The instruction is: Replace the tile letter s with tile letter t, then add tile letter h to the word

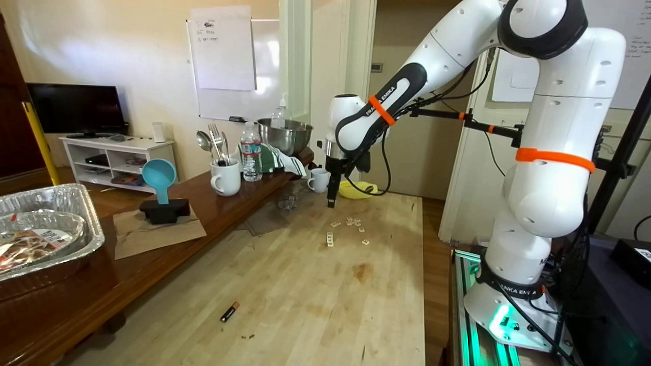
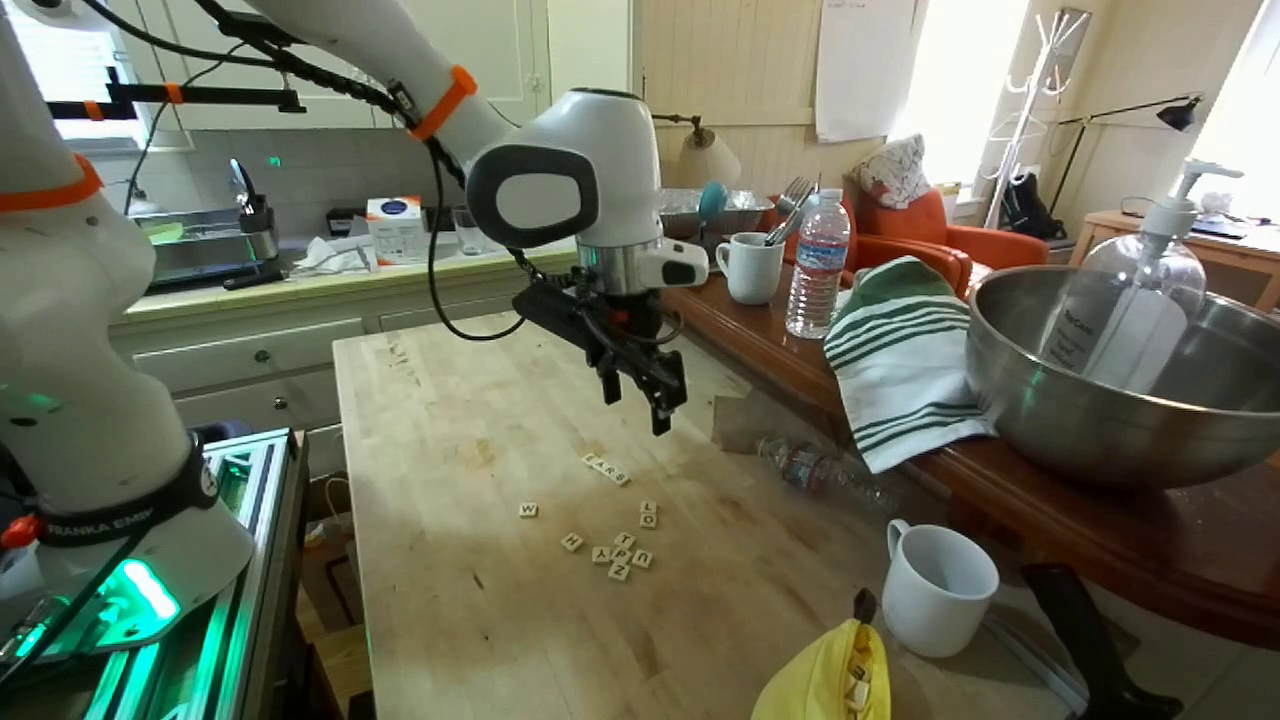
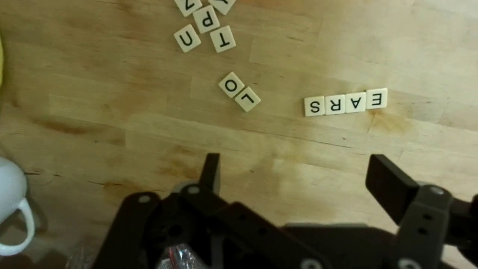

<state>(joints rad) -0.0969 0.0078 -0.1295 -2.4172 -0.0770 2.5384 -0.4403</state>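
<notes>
Wrist view — hand (image 3: 294, 160) spread wide; S tile (image 3: 314, 106) on tabletop (image 3: 149, 89) beyond it — T tile (image 3: 223, 39) farther out.

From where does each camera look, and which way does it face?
Wrist view: on the wrist, facing down at tiles; open gripper shows.
In an exterior view: from the table's battery end, facing the yellow pouch; arm, gripper show.
In an exterior view: from the pouch end, facing drawers; arm, gripper show.
In both exterior views: table, tiles, metal bowl.
</notes>
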